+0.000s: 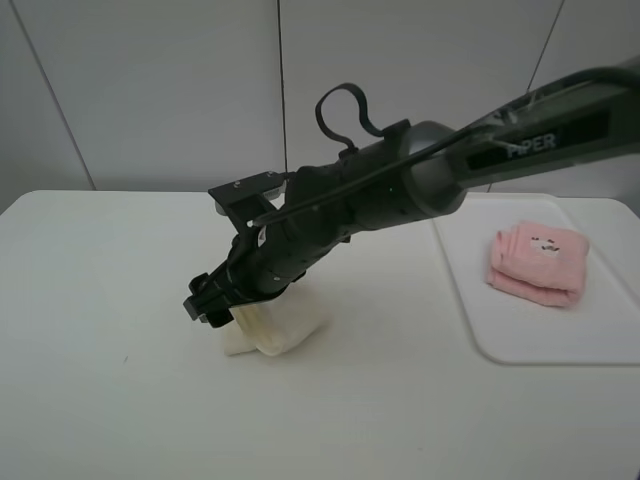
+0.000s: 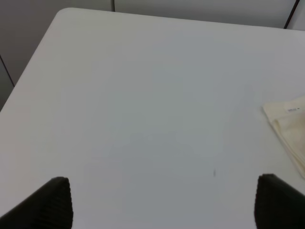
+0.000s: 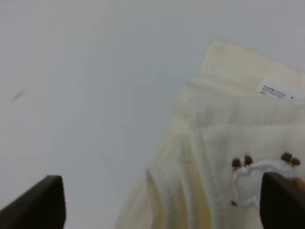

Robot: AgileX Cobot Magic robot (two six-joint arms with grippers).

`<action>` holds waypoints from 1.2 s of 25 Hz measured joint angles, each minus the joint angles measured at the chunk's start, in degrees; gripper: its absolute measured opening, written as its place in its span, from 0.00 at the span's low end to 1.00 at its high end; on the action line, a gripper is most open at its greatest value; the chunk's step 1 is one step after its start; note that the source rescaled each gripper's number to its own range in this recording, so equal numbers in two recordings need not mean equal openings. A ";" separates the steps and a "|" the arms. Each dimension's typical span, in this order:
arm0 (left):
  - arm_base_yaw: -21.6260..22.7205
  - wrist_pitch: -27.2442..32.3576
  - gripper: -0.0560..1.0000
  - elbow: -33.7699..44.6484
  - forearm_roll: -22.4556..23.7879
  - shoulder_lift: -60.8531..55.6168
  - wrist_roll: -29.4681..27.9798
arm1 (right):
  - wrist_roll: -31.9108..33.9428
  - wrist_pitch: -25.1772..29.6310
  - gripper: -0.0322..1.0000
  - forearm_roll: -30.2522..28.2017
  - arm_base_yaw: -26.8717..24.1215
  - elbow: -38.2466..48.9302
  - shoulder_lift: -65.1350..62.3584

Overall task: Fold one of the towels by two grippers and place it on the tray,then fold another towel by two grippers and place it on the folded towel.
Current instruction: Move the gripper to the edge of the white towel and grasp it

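Looking from the high camera, the folded cream-white towel (image 1: 275, 328) lies near the middle of the white worktop (image 1: 100, 330), long axis slanting toward the back right corner. The right fingers (image 1: 212, 303) hang over its left end. The folded pink towel (image 1: 537, 264) sits on the tray (image 1: 530, 340) at the right edge; pale wall panels stand behind.

Left wrist: fingers (image 2: 164, 202) spread wide, empty, over bare worktop.

Right wrist: fingers (image 3: 164, 202) wide apart, straddling the cream-white towel, gripping nothing.
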 joint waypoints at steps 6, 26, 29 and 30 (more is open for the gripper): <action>0.00 0.00 0.94 0.00 0.00 0.00 0.00 | 0.00 -0.94 0.86 -0.13 0.00 0.00 1.49; 0.00 0.00 0.94 0.00 0.00 0.00 0.00 | 0.04 -1.93 0.61 -7.86 0.00 0.00 3.59; 0.00 0.00 0.94 0.00 0.00 0.00 0.00 | 0.04 -2.21 0.60 -8.60 0.00 0.00 4.25; 0.00 0.00 0.94 0.00 0.00 0.00 0.00 | 0.04 -2.47 0.60 -9.17 0.00 0.00 4.28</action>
